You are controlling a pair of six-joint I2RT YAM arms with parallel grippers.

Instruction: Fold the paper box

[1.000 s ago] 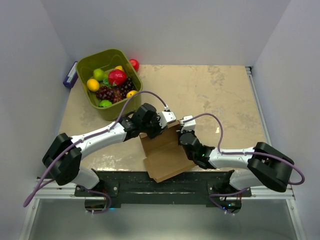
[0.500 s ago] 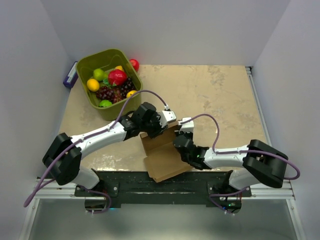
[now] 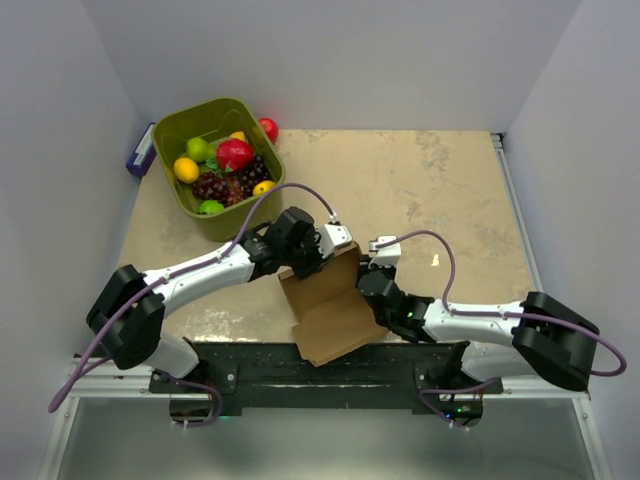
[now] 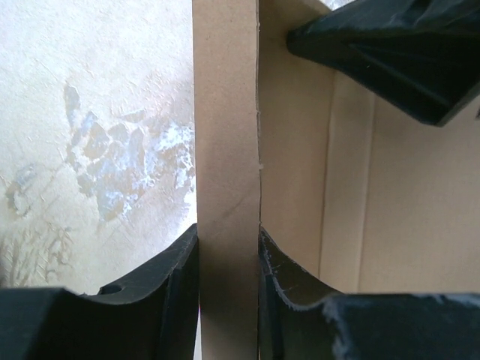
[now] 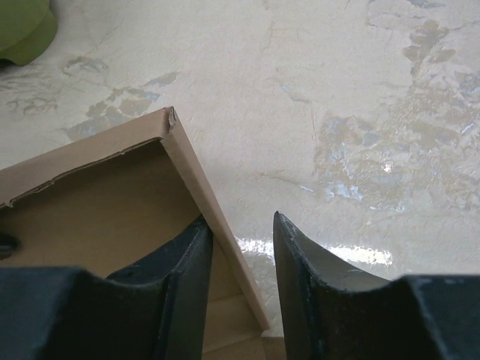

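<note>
Probably light, bendy paper box [image 3: 330, 315]: left end effector [image 4: 227, 241] pinches one wall, right end effector [image 5: 240, 225] straddles another, unclamped.

Your right gripper [image 5: 240, 219] holds its jaws parted astride the paper box [image 5: 97, 199] wall; a green bin [image 5: 24, 30] sits at eleven o'clock on the tabletop [image 5: 352, 90].

Brown paper box [image 3: 328, 305], partly folded, walls raised, open, near table's front edge
</note>
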